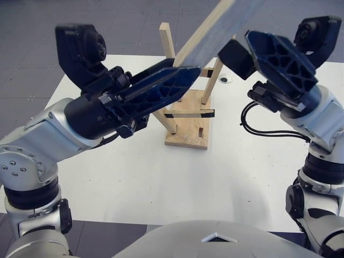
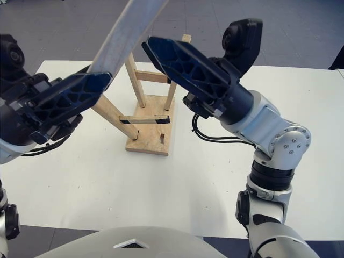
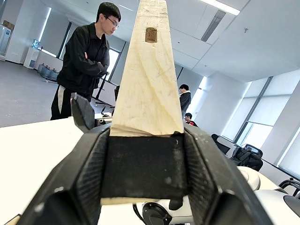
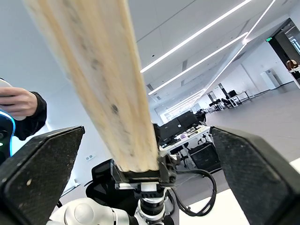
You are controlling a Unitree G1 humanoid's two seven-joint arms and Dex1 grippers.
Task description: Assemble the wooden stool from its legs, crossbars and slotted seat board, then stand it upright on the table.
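Pale wooden leg (image 1: 215, 27) and stool (image 1: 187, 134), white table (image 1: 107, 177).

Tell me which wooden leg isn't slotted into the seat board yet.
The leg clamped in the left gripper, raised aslant above the table; the others stand in the seat board.

- Held leg (image 1: 215, 29): upper end cut off by the picture's top edge; lower end covered between the fingers of the left pincer (image 1: 189, 74).
- Near-left stool leg (image 1: 167, 122): upper part hidden behind that pincer.
- Tabletop (image 1: 161, 183): right side cut off by the edge.
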